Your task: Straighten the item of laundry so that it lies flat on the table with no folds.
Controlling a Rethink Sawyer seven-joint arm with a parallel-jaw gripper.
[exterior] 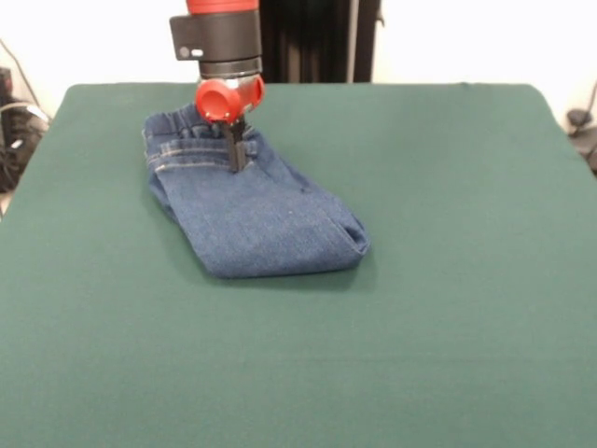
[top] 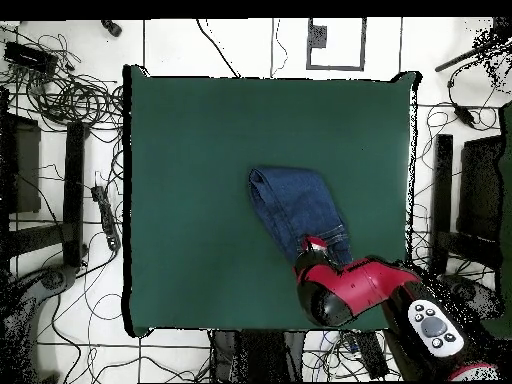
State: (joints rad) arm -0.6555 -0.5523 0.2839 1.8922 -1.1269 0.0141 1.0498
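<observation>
Green felt covers the one counter [exterior: 448,308], a broad surface with rounded corners, bare except for a single garment. On it lies one item of laundry [exterior: 266,224], a small pair of blue jeans, sitting toward my side and off to the left in the front view. They are folded over on themselves: the legs look doubled up, so I see only a short, thick bundle with the gathered waistband nearest my base and a rounded fold at the other end. My one arm reaches down over the waistband, and my pincer [exterior: 235,154] stands right at the denim just below that band. Its fingers look drawn narrow, tips touching or pinching the cloth; I judge they have a small bit of fabric, though I cannot be sure.

I take this as the grasp step, with the unfolding not yet done. Next I should lift slightly and drag the top layer away from the fold, keeping the layer underneath from following.
</observation>
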